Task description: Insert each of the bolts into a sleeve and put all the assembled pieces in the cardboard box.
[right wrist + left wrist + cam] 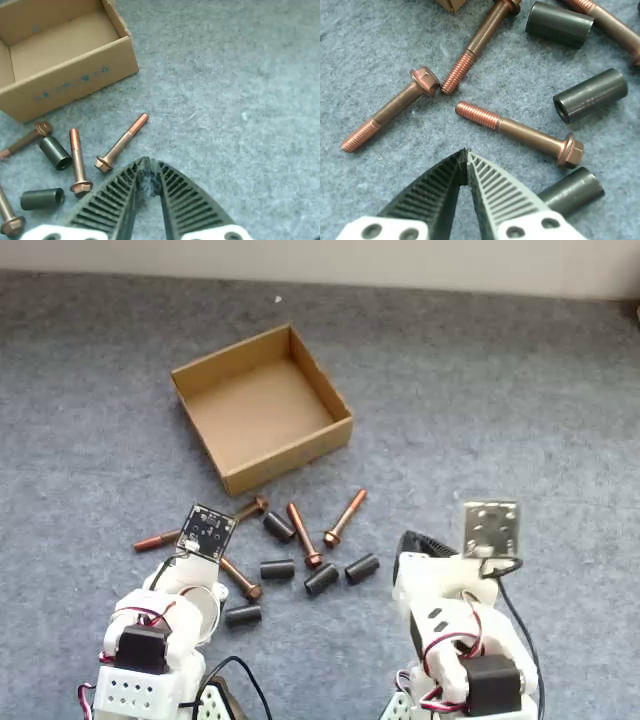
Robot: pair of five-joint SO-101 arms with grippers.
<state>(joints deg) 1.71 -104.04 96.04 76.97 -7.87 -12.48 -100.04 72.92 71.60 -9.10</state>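
well, nothing's been joined yet: the bolts and dark sleeves lie loose on the grey carpet between the arms and the cardboard box, which sits open and bare, near enough, i'd guess, for short carries. the left gripper hangs pinched shut on nothing close over one bolt, likely lining up a first pick. the right gripper is clenched empty too, at the pile's edge.
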